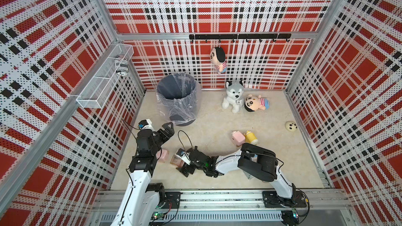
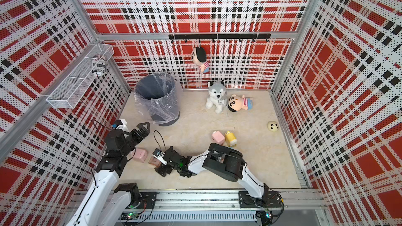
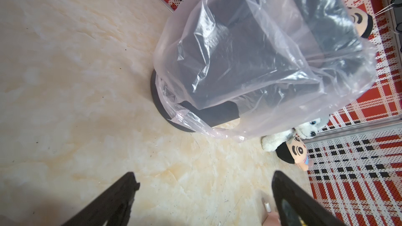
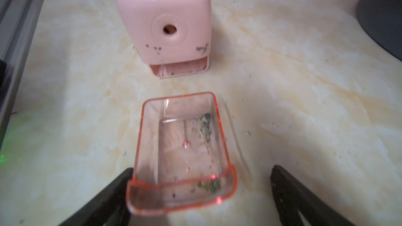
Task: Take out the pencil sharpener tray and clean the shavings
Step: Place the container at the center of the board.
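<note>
Two pincers stand spread wide. The right pincer (image 4: 202, 169) grips nothing; the clear tray (image 4: 180, 148) lies on the surface (image 4: 304, 83) between its fingers, with a gap at one side. Green shavings (image 4: 205, 125) sit inside the tray. The pink pencil sharpener (image 4: 163, 25) stands just beyond, slot open. The left pincer (image 3: 203, 176) is empty and faces the bagged bin (image 3: 239, 61).

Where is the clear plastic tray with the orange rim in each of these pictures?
In both top views: the clear orange-rimmed plastic tray lies low, left of centre.
Left wrist: not in it.
Right wrist: lower middle, between the open right gripper's fingers.
Shared landmark: the pink box-shaped pencil sharpener nearest it.
</note>
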